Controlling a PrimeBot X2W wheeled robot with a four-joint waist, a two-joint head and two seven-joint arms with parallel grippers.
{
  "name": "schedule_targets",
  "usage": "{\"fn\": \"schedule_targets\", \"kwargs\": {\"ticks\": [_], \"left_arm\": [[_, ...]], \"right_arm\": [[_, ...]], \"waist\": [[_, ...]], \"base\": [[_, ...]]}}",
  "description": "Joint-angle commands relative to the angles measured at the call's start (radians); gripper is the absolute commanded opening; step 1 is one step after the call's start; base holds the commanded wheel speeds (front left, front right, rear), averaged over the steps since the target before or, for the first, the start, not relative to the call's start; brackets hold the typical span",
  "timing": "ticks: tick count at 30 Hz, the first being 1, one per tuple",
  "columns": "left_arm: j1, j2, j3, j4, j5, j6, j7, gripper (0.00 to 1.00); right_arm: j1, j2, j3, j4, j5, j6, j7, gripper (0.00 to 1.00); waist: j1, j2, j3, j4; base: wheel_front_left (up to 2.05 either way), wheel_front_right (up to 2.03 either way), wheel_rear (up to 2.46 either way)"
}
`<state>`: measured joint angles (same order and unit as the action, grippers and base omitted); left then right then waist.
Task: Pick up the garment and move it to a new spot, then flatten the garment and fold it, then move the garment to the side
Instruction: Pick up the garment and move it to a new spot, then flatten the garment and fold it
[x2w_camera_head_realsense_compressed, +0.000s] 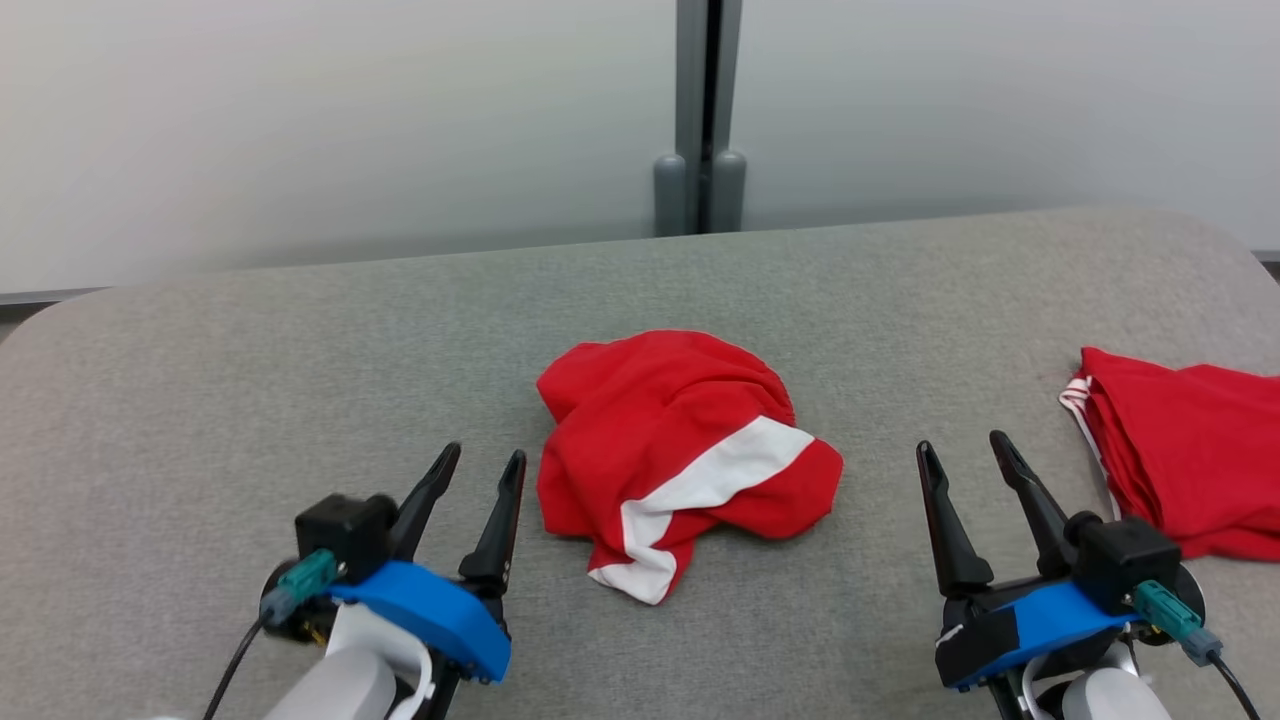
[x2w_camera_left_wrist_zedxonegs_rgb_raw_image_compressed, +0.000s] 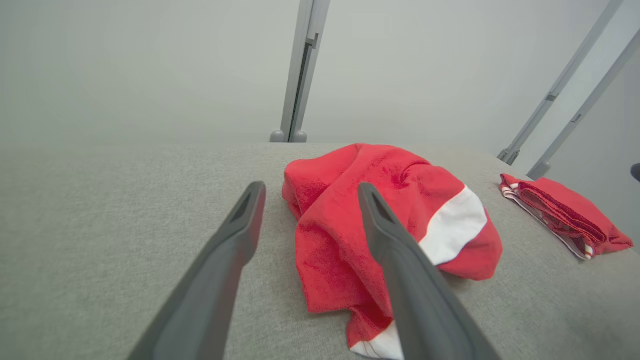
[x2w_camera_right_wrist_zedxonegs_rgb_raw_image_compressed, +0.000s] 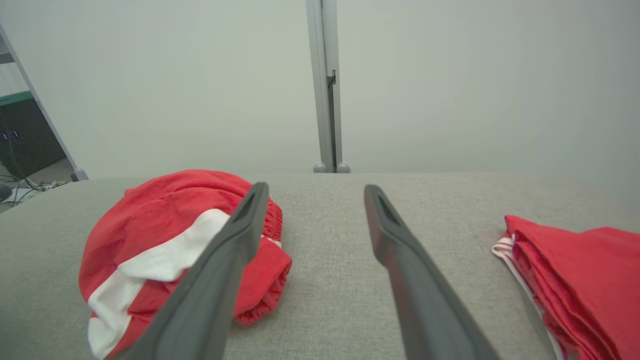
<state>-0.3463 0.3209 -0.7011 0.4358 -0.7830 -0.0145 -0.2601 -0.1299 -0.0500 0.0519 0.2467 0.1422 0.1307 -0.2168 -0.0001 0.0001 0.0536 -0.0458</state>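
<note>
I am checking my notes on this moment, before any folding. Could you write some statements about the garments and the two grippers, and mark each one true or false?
1. The crumpled red garment lies on the table between the two grippers. True.
2. The left gripper is shut on that garment. False: it is open and empty, beside the garment.
3. A folded red garment lies at the table's right side. True.
4. The crumpled garment is plain red all over. False: a white stripe crosses it.
5. The right gripper is open and holds nothing. True.
</note>
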Motion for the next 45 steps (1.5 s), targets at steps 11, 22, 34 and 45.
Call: {"fn": "schedule_targets", "kwargs": {"ticks": [11, 22, 34, 45], "left_arm": [[0.266, -0.068, 0.266, -0.179, 0.105, 0.100, -0.006, 1.00], [0.339, -0.096, 0.374, -0.243, 0.255, 0.100, -0.006, 1.00], [0.339, -0.129, 0.442, -0.225, 0.312, 0.072, -0.006, 1.00], [0.344, -0.148, 0.457, -0.212, 0.336, 0.062, -0.006, 1.00]], "right_arm": [[0.061, -0.001, 0.009, 0.043, 0.005, 0.000, -0.024, 1.00], [0.050, -0.001, 0.028, 0.076, 0.009, 0.000, -0.041, 1.00], [0.027, -0.001, 0.021, 0.092, 0.004, 0.000, -0.048, 1.00], [0.020, -0.001, 0.021, 0.100, 0.005, 0.000, -0.050, 1.00]], "waist": [[0.0001, -0.0001, -0.022, 0.070], [0.0001, -0.0001, 0.007, 0.066], [0.0001, -0.0001, 0.026, 0.068], [0.0001, -0.0001, 0.031, 0.070]], "base": [[0.00, 0.00, 0.00], [0.00, 0.00, 0.00], [0.00, 0.00, 0.00], [0.00, 0.00, 0.00]]}}
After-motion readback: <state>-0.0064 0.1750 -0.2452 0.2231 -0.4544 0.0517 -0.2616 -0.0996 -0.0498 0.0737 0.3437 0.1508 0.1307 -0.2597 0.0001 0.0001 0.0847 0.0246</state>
